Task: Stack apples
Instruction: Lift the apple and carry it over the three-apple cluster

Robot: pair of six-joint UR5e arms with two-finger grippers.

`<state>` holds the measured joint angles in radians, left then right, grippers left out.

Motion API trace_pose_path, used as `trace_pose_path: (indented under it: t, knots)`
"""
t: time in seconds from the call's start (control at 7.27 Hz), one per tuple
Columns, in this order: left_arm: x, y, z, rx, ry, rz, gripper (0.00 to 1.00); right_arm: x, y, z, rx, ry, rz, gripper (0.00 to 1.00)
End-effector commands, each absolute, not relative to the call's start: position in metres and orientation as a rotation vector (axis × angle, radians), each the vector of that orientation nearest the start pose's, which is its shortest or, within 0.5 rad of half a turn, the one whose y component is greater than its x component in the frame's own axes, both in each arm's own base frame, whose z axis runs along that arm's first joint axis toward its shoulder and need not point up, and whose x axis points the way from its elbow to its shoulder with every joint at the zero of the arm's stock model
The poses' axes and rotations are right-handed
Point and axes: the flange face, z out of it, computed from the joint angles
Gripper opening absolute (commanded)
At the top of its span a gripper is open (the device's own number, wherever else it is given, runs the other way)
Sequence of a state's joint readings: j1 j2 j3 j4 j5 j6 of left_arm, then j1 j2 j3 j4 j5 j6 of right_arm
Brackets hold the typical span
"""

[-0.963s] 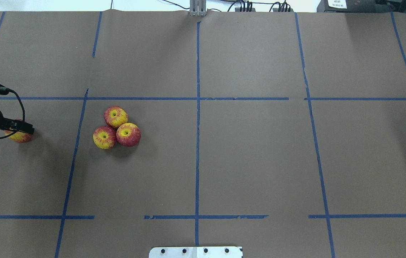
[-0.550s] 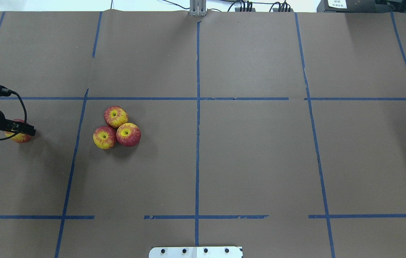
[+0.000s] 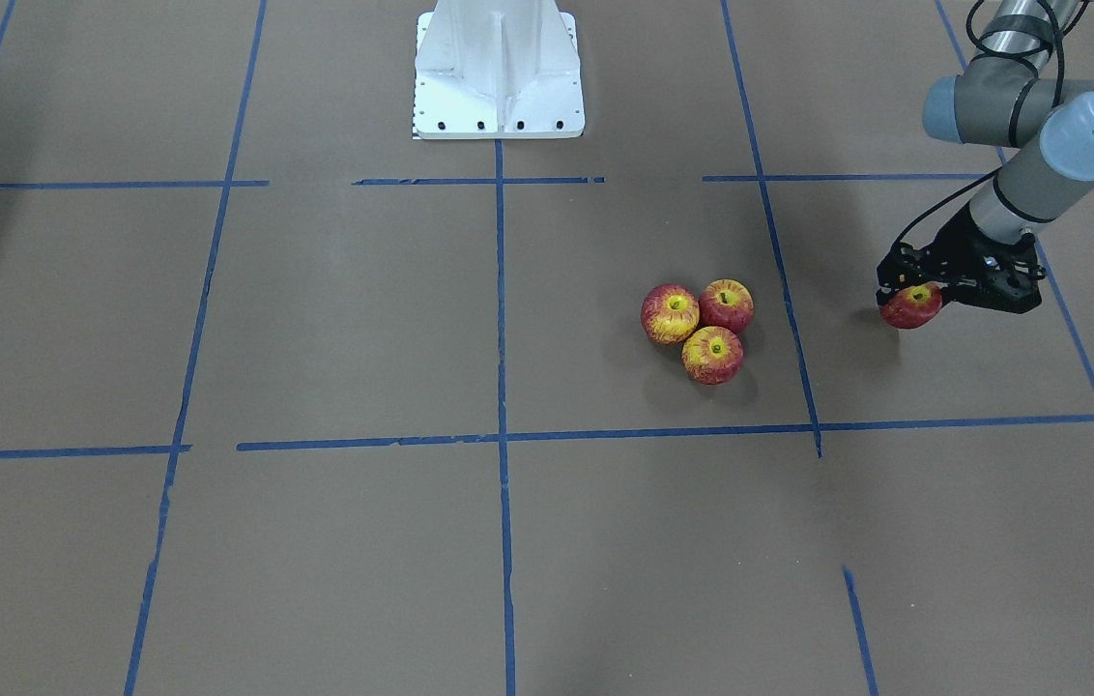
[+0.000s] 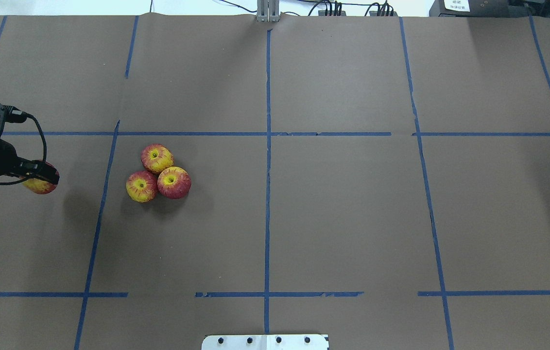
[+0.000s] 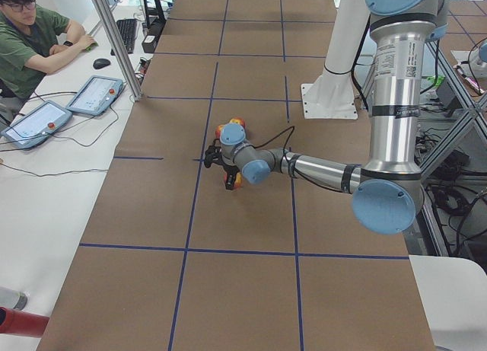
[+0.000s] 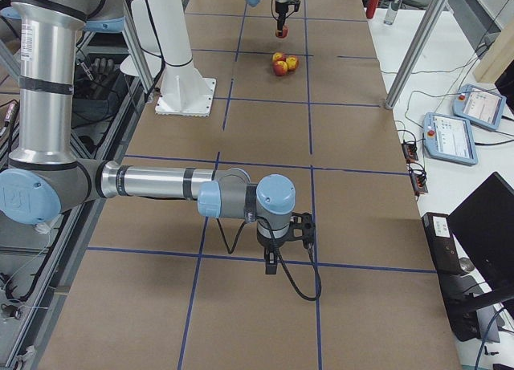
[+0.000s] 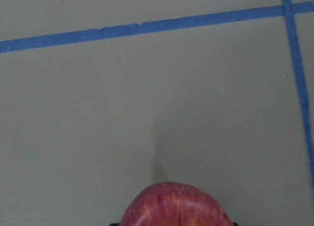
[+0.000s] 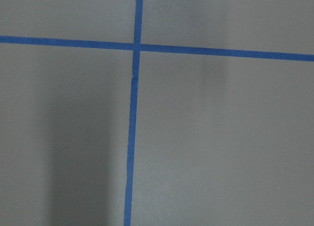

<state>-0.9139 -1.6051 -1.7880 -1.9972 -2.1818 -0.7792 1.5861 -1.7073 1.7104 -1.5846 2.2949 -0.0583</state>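
Three red-and-yellow apples touch in a cluster on the brown table: far [image 4: 157, 158], near left [image 4: 141, 186], near right [image 4: 174, 182]. They also show in the front-facing view [image 3: 712, 354]. My left gripper [image 4: 42, 177] [image 3: 909, 300] is shut on the fourth apple [image 4: 41, 185] [image 3: 911, 306] [image 7: 174, 206] and holds it just above the table, left of the cluster. My right gripper [image 6: 273, 266] hangs over the table far from the apples, seen only in the exterior right view. I cannot tell whether it is open or shut.
Blue tape lines [image 4: 267, 160] divide the brown paper table into squares. The white robot base [image 3: 499, 68] stands at the table's near edge. An operator [image 5: 27, 39] sits beside tablets [image 5: 95, 96] along the far side.
My left gripper has moved right toward the cluster with the apple in it, and the apple's shadow has drawn away from it. The three clustered apples have not moved.
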Motion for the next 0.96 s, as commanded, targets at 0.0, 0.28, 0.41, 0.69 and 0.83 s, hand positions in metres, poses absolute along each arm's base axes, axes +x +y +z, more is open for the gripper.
trace_pose_path:
  t: [0.0, 0.28, 0.41, 0.69, 0.83]
  knots:
    - [0.283, -0.497, 0.395, 0.054, 0.89, -0.078, 0.13, 0.074, -0.432, 0.658, 0.016, -0.724, -0.037, 1.0]
    - [0.313, -0.508, 0.336, 0.084, 0.919, -0.248, 0.13, 0.074, -0.432, 0.658, 0.016, -0.724, -0.037, 1.0]
    - [0.34, -0.499, 0.324, 0.095, 0.912, -0.286, 0.13, 0.074, -0.432, 0.658, 0.016, -0.724, -0.037, 1.0]
    - [0.386, -0.474, 0.315, 0.05, 0.917, -0.315, 0.13, 0.074, -0.432, 0.658, 0.016, -0.724, -0.037, 1.0]
    - [0.4, -0.463, 0.314, 0.032, 0.916, -0.312, 0.13, 0.074, -0.432, 0.658, 0.016, -0.724, -0.037, 1.0]
